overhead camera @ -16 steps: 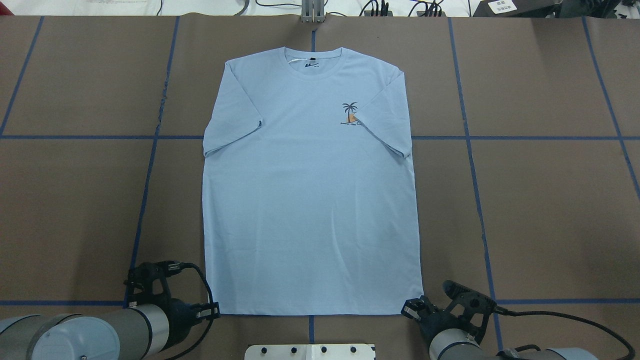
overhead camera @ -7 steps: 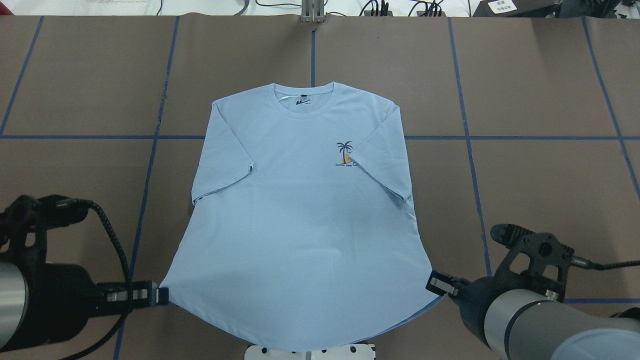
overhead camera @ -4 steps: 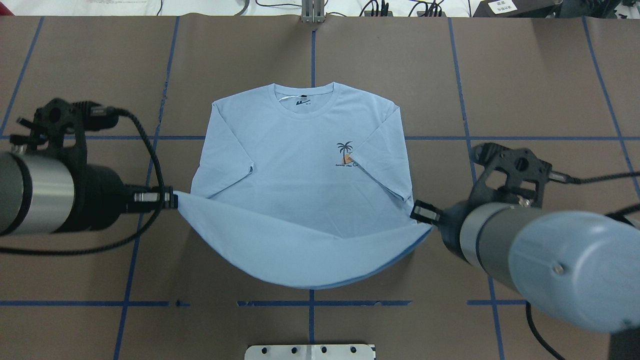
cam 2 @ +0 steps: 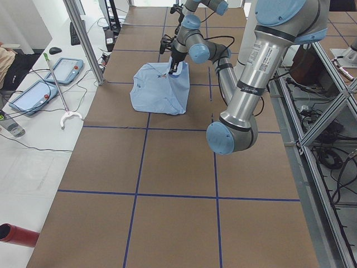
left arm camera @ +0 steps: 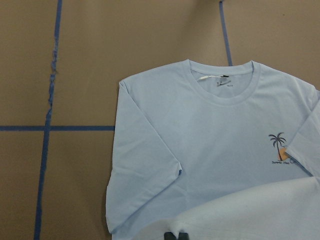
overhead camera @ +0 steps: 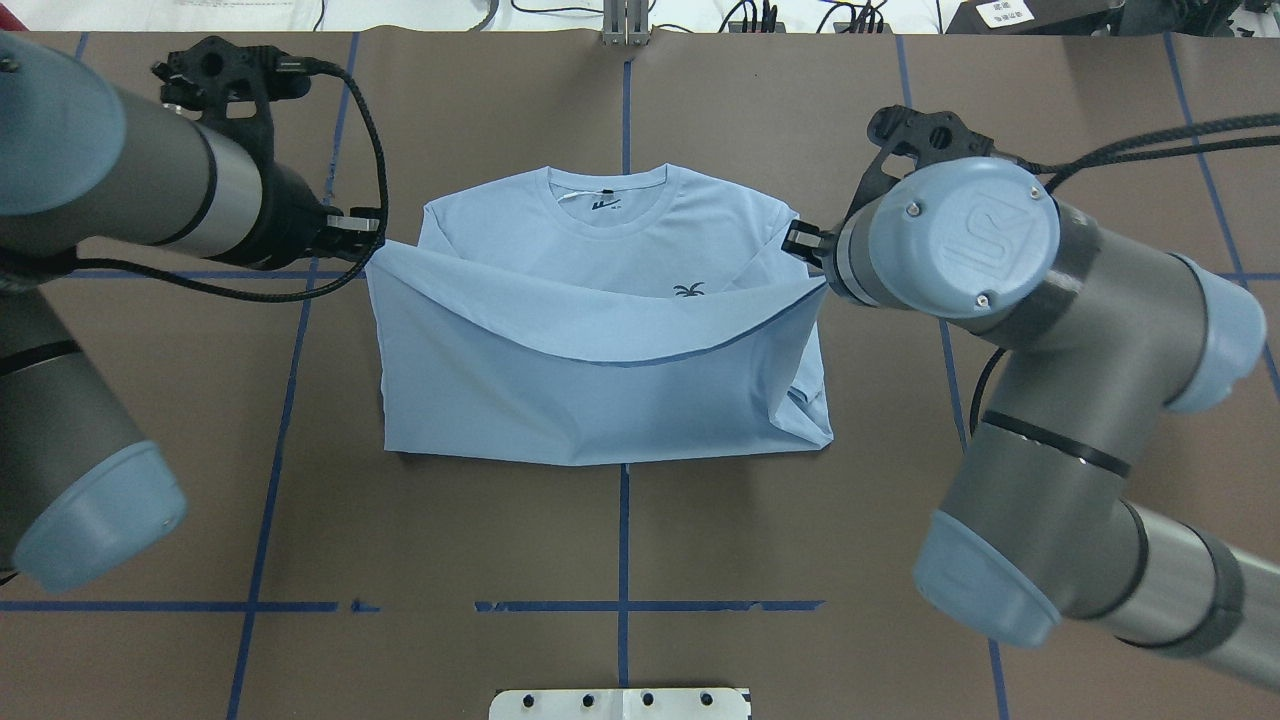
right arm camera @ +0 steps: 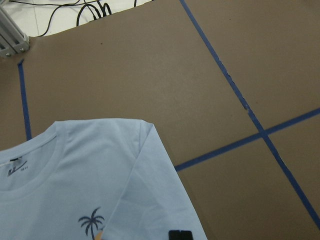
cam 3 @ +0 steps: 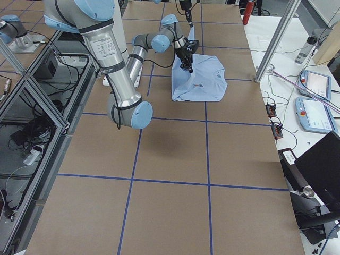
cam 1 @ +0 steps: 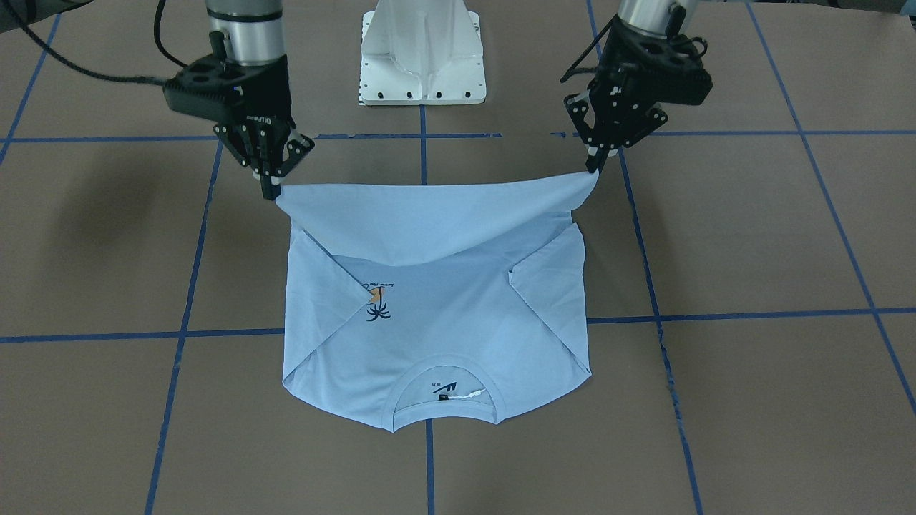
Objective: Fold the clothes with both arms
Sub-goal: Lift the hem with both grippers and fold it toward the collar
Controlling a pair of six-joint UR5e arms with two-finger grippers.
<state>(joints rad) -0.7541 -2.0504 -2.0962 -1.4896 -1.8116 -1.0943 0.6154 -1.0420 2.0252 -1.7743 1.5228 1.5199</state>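
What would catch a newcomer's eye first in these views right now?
The light blue short-sleeved T-shirt at the middle of the brown taped table, its hem raised and sagging over its own lower half. The left black two-finger gripper and the right black two-finger gripper each pinch one hem corner, at either side of the shirt.

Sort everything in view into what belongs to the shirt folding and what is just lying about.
Belongs to the job:
- light blue T-shirt
- left gripper and right gripper, jaws shut on the two hem corners

Just lying about:
- tablets on the side bench
- stick beside them
- red cylinder
- cables past the table's far edge
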